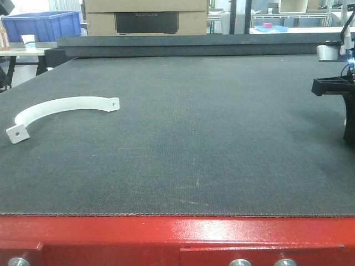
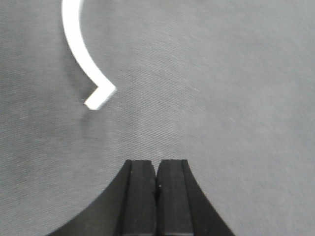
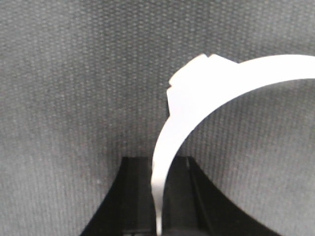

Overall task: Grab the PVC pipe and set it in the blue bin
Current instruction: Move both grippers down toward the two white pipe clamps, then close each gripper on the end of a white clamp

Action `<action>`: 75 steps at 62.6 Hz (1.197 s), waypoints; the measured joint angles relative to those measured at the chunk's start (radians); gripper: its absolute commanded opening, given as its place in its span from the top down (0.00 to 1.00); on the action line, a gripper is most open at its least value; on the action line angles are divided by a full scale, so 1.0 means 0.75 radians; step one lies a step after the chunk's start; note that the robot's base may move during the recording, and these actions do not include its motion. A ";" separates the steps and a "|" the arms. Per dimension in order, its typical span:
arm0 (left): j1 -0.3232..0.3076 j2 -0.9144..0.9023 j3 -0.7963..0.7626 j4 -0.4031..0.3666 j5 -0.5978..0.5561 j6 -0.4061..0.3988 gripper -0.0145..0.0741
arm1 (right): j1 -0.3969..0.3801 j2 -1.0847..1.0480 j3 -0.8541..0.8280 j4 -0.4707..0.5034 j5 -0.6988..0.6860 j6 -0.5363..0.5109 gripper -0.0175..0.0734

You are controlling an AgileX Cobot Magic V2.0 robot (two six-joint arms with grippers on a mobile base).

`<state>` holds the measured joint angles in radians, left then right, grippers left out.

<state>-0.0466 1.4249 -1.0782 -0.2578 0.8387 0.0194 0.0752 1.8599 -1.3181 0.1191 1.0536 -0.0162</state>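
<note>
Table top is a dark grey woven mat (image 1: pixel 211 127), flat, with faint light specks. It sits on a red painted metal frame (image 1: pixel 111 233), and the mat's front edge stops just short of the frame lip. Round silver bolt heads (image 1: pixel 239 262) show along the bottom of the frame. A dark raised rail (image 1: pixel 194 41) runs along the far edge.

Only one loose item on the mat: the PVC pipe (image 1: pixel 61 105), a white half-circle strap at far left. It looks to rest on its edge. The arc opens toward the near-right, with a holed tab at each end. Well apart from the rail and the front edge.
</note>
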 measured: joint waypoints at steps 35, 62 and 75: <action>0.000 0.284 -0.498 0.285 0.220 -0.132 0.96 | 0.000 -0.195 0.000 0.003 0.021 0.000 0.98; 0.000 0.559 -0.613 0.344 0.226 -0.133 0.96 | 0.000 -0.195 0.000 0.003 0.021 0.000 0.98; 0.000 0.625 -0.646 0.355 0.226 -0.133 0.95 | 0.000 -0.195 0.000 0.003 0.021 0.000 0.98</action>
<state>-0.0466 1.8936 -1.5629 0.0081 1.0085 -0.0803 0.0752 1.7134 -1.3181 0.1210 1.0694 -0.0162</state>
